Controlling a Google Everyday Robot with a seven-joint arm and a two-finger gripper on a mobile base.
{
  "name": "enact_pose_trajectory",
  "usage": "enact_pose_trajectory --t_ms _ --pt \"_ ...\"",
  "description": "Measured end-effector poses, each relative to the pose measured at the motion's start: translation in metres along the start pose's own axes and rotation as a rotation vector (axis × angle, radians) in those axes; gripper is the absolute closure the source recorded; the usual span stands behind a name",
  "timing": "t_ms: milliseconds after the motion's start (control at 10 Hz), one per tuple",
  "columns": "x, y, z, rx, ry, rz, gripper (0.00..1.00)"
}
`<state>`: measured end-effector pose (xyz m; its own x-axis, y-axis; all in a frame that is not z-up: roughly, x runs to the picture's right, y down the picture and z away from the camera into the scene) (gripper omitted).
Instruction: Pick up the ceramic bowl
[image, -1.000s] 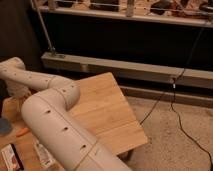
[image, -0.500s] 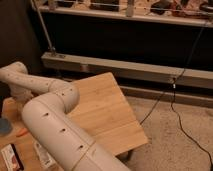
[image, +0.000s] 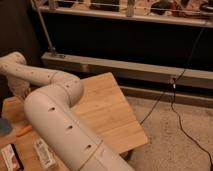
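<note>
The ceramic bowl is partly visible at the far left; it is mostly hidden behind my arm. My white arm (image: 55, 125) rises from the bottom, bends at the elbow and reaches left across the wooden table (image: 102, 107). My gripper (image: 18, 86) hangs down from the wrist at the far left, over the table's back left corner, and is partly cut off by the forearm. A sliver of the bowl shows in it.
A long orange carrot-shaped thing (image: 24, 131) lies on the table at the left, beside a blue object (image: 4, 125). Two flat packets (image: 44, 152) lie near the front left. A black cable (image: 172, 107) runs over the floor at the right. A railing (image: 125, 10) stands behind.
The arm has risen with the bowl at the far left. Nothing else has moved.
</note>
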<state>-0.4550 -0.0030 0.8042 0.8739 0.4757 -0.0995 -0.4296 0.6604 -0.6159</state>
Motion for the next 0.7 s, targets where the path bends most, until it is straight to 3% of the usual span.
enact_pose_trajectory --t_ms 100,300,500,700 --pt "0.008 -0.009 -0.027 0.04 -0.033 0.018 1.0" --pt "0.032 -0.019 -0.068 0.078 -0.081 0.068 1.0" --pt "0.057 -0.018 -0.093 0.078 -0.108 0.117 1.0" --pt "0.078 -0.004 -0.111 0.043 -0.107 0.162 1.0"
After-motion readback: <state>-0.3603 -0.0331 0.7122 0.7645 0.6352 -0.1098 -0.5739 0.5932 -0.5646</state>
